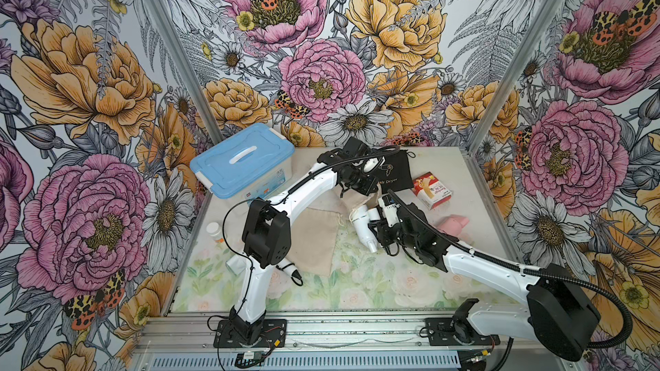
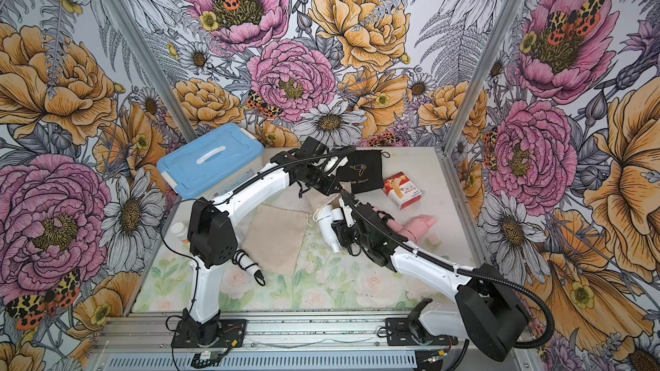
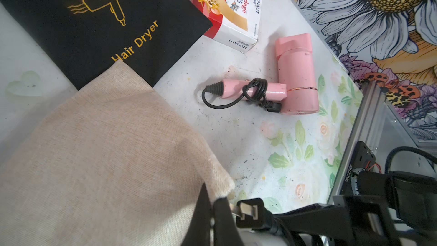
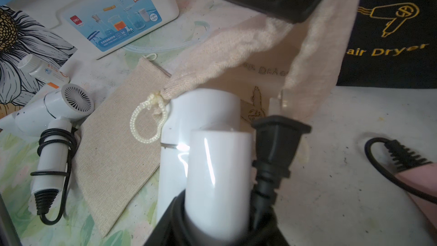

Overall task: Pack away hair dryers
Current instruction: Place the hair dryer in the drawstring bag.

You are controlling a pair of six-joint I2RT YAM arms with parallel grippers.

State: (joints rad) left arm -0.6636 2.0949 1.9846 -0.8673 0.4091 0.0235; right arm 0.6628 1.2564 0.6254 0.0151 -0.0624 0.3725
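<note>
The white hair dryer (image 1: 363, 222) sits just right of centre in both top views. The right gripper (image 1: 378, 231) pinches it by the handle, with the black plug bunched alongside. Its barrel points at the open mouth of a beige pouch (image 4: 236, 50). The left gripper (image 4: 300, 11) holds the upper rim of that pouch up, jaws pressed together on the cloth.

The pink hair dryer (image 3: 295, 74) lies on its side to the right, partly hidden by the right arm in the top views. Its cord is looped round the folded handle. The second white hair dryer (image 4: 54, 124) lies at the lower left of the table (image 1: 393, 287), partly under the left arm, its handle also wrapped in cord. A flat beige pouch (image 1: 314, 237) lies between the two white dryers.

Behind the raised pouch, at upper centre, lies a black pouch (image 1: 393, 169) printed "Hair Dryer". A red-and-white bandage box (image 1: 430, 190) lies just to its right. A blue-lidded box (image 1: 243, 162) stands at the table's upper left corner. A small white bottle (image 1: 214, 230) is below it by the left edge.
</note>
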